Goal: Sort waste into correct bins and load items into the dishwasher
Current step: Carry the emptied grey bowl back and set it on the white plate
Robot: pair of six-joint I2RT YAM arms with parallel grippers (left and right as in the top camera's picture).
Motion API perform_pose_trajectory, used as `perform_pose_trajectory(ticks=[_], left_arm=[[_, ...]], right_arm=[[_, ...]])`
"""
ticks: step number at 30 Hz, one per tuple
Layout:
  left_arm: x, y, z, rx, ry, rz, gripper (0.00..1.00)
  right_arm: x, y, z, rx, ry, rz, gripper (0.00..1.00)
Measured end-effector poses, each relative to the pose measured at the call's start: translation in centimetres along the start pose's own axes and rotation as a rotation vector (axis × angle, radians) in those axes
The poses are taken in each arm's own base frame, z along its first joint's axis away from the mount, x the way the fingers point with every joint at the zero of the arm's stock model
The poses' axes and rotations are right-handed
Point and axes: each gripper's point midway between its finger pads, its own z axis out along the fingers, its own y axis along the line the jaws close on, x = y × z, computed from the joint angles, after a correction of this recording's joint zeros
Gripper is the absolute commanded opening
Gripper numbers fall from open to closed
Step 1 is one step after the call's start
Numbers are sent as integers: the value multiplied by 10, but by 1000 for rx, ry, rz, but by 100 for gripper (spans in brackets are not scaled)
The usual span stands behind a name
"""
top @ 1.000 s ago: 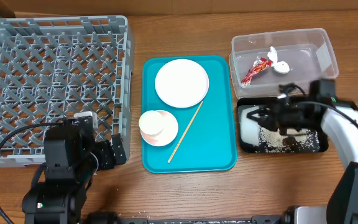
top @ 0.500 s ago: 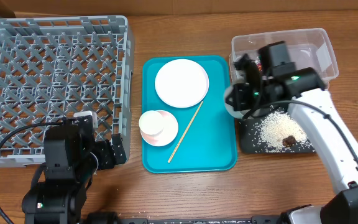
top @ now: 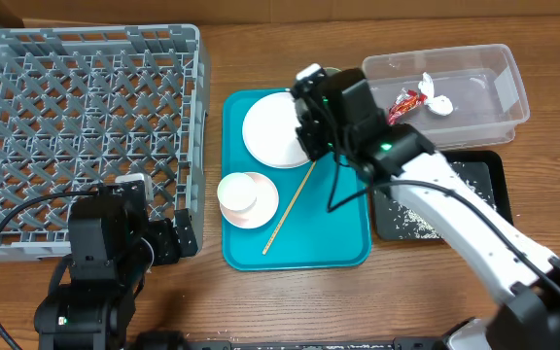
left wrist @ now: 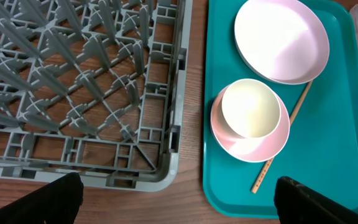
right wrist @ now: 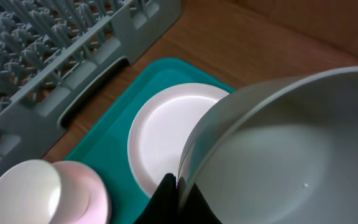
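My right gripper (right wrist: 175,184) is shut on the rim of a white bowl (right wrist: 278,149), held tilted above the far right of the teal tray (top: 343,243), beside the large plate (top: 282,129). A small cup sits on a small dish (top: 248,198) on that tray, with the chopstick (top: 290,207) lying next to it. Rice grains (top: 411,219) lie in the black tray (top: 484,180). The red-and-white wrapper (top: 411,100) is in the clear tub (top: 474,107). My left gripper (left wrist: 182,205) hangs open by the near right corner of the grey dish rack (top: 86,126), with nothing between its fingers.
The rack's near right corner (left wrist: 166,168) stands close to the teal tray's left edge, with a narrow strip of wooden table between them. My right arm reaches across the black tray and hides part of it.
My right arm has swung left from the black tray to above the teal tray, carrying the bowl. Rice now lies in the black tray. The left arm has not moved.
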Motion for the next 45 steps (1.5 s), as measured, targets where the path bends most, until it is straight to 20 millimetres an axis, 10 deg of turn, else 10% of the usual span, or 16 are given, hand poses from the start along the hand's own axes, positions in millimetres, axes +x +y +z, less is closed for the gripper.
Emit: perform_pose_trajectory(ticks=[12,17,26,36,45], left_arm=[[2,0,0,-1,8,0,100],[2,0,0,-2,8,-1,100],[2,0,0,-2,9,-1,100],[2,0,0,-1,7,0,100],[0,0,0,0,1,0,100]], right_arm=[[66,31,96,-119,168,-18,4],[88,37,107,-140,235,8,32],[111,39,75,-144,431,37,60],[23,73,-12,-327,295,109,65],[43,81,-9,-342,388,309,60]])
